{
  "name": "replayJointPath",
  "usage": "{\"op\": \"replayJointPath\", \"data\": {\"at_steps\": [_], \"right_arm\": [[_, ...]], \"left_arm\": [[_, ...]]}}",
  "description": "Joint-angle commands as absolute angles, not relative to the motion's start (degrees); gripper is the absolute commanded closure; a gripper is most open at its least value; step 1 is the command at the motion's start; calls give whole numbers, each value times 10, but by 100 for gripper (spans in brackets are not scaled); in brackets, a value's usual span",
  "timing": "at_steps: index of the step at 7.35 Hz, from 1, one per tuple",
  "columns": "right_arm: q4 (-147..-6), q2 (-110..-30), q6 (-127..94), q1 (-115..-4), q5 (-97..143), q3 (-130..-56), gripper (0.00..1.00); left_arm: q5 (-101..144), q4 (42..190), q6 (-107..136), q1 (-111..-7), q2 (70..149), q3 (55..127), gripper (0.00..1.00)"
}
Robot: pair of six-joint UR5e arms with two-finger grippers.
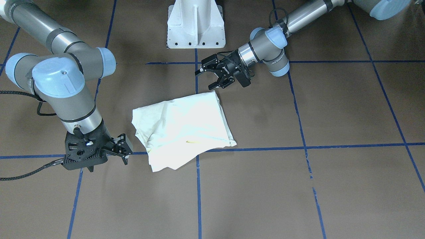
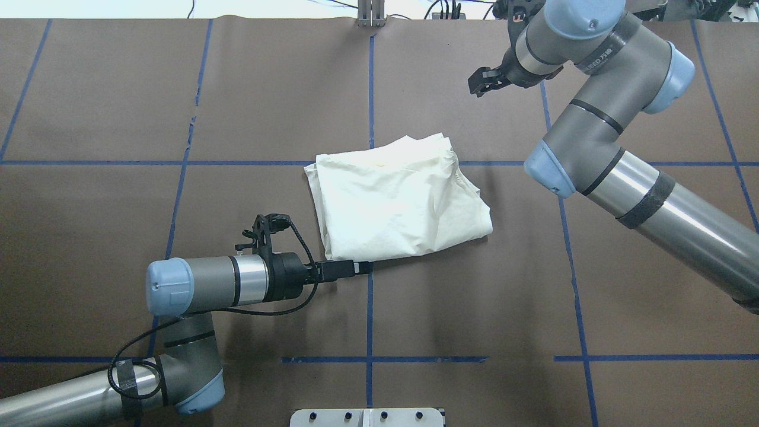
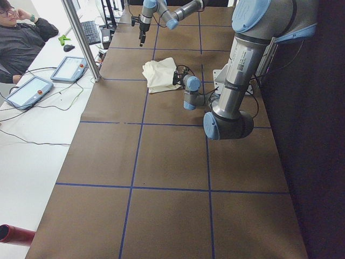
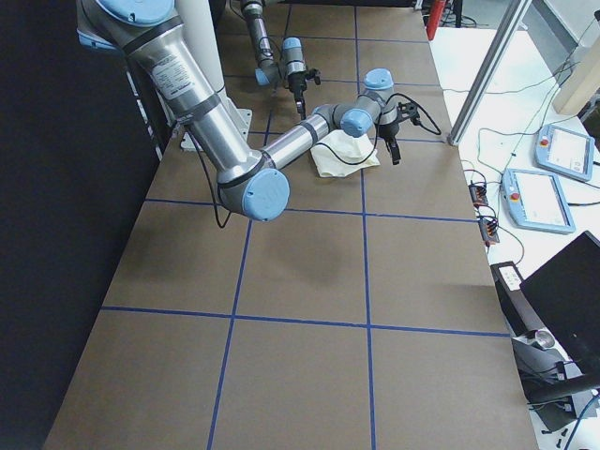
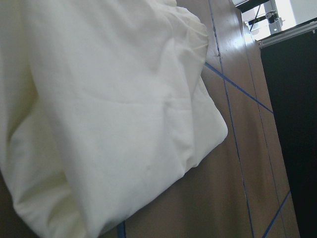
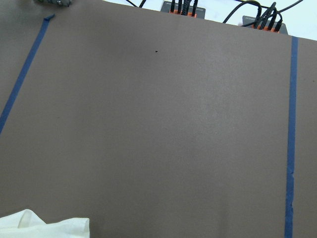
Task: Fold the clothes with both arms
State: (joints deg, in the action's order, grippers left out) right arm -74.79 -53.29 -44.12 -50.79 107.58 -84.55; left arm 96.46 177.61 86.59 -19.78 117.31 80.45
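The cream shirt (image 1: pixel 182 126) lies folded into a compact bundle at mid-table, its print hidden. It also shows in the overhead view (image 2: pixel 397 201), the left wrist view (image 5: pixel 109 114) and as a corner in the right wrist view (image 6: pixel 44 225). My left gripper (image 1: pixel 205 79) is open and empty. It is low at the shirt's edge on the robot side, seen edge-on from overhead (image 2: pixel 362 268). My right gripper (image 1: pixel 123 150) is open and empty, raised beside the shirt's far right corner, a little apart from it (image 2: pixel 483 82).
The white pedestal base (image 1: pixel 196 26) stands at the robot-side table edge. Blue tape lines (image 2: pixel 370 89) grid the brown table cover. Beyond the far edge are a seated operator (image 3: pixel 21 38), teach pendants (image 3: pixel 67 67) and a metal post (image 3: pixel 81 38).
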Motion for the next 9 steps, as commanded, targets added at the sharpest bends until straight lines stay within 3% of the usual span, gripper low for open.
{"op": "replayJointPath", "data": {"at_steps": [1,9], "right_arm": [[-748,-533,-441,-508,1076,-846,0],[-748,-533,-441,-508,1076,-845,0]], "left_arm": [[964,1777,924,-198,1172,843,0],[889,1772,1021,-199,1172,768,0]]}}
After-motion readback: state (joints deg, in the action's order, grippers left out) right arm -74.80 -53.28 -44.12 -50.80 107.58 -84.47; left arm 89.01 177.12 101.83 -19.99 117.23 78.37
